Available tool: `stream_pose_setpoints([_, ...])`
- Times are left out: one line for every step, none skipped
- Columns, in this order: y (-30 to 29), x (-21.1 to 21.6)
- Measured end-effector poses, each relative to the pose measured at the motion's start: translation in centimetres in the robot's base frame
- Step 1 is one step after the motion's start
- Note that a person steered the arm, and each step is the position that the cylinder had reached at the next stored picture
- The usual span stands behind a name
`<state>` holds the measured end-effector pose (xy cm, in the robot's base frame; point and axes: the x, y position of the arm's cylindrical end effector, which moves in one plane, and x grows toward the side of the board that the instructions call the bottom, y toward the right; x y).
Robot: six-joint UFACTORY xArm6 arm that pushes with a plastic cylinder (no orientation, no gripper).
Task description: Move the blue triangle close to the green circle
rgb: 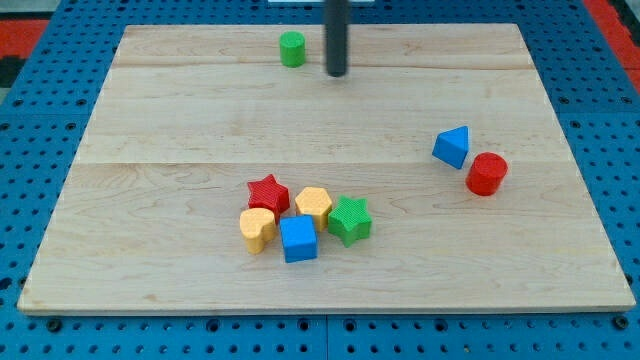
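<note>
The blue triangle [452, 146] lies at the view's right on the wooden board [150, 120], touching or nearly touching the red circle [487, 173] below and to its right. The green circle [292, 48] stands near the view's top, left of centre. My tip [337, 73] is at the end of the dark rod, just right of the green circle and a short gap from it. The tip is far up and to the left of the blue triangle.
A cluster sits low in the middle: red star [268, 192], yellow hexagon [313, 205], green star [350, 219], yellow heart [257, 229] and blue cube [298, 238]. A blue pegboard [40, 140] surrounds the board.
</note>
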<state>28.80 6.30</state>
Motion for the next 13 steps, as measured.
stream_pose_setpoints([12.1,2.9])
stream_pose_setpoints([19.7,9.1])
stream_pose_setpoints([21.1,16.4])
stream_pose_setpoints([22.3,20.2])
stream_pose_setpoints([20.3,19.6])
stream_pose_setpoints([17.6,19.1])
stream_pose_setpoints([17.0,21.6])
stream_pose_setpoints([13.4,16.5])
stream_pose_setpoints([9.2,15.8])
stream_pose_setpoints([6.8,15.2])
stream_pose_setpoints([7.0,12.8])
stream_pose_setpoints([9.3,11.3])
stream_pose_setpoints([7.9,6.9])
